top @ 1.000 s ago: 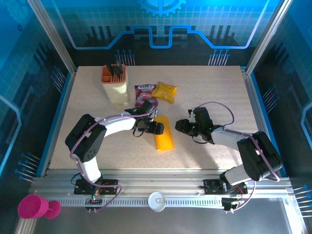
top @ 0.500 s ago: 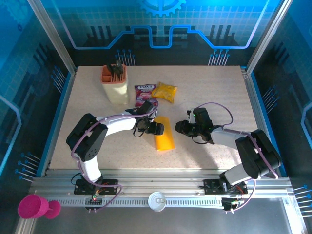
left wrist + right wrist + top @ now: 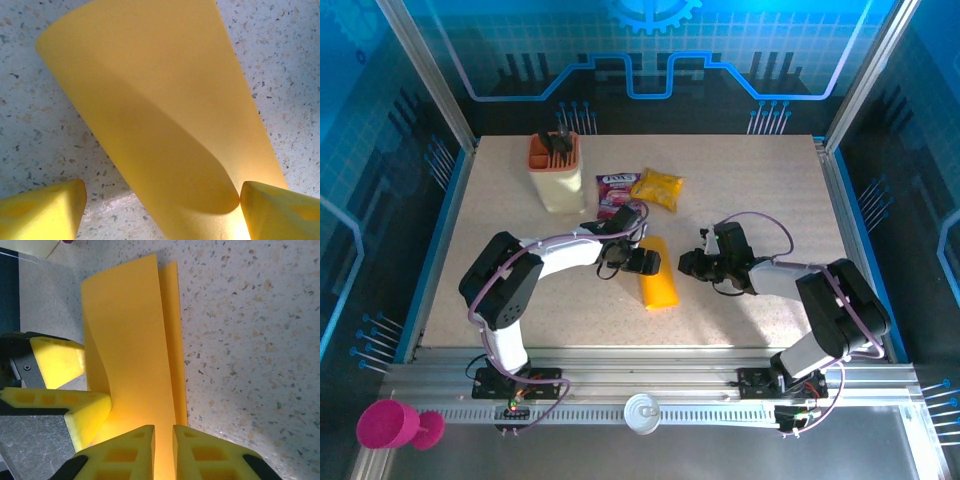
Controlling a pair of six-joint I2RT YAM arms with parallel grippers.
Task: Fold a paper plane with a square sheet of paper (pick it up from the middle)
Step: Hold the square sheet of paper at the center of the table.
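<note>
The square sheet of paper [image 3: 658, 282] lies mid-table, folded over lengthwise into an orange-yellow strip. My left gripper [image 3: 642, 262] is at its left edge. In the left wrist view the paper [image 3: 160, 110] curls up between the left gripper's [image 3: 160, 202] wide-open jaws, a rounded shadow on it touching the right fingertip [image 3: 280, 210]. My right gripper [image 3: 688, 264] is at the strip's right edge. Its jaws [image 3: 164, 445] stand over the paper [image 3: 130, 340] with a narrow slit between them. The upper layer's edge runs into that slit. No paper plane shape is in view.
A cream holder [image 3: 558, 178] with dark tools stands at the back left. A purple-red packet [image 3: 618, 192] and a glossy yellow snack bag [image 3: 657, 188] lie just behind the paper. A pink cup [image 3: 388, 425] sits off the table's near left corner.
My right gripper's jaws have narrowed to a slit and it has edged left toward the paper. The left gripper has stayed wide open at the paper's left edge.
</note>
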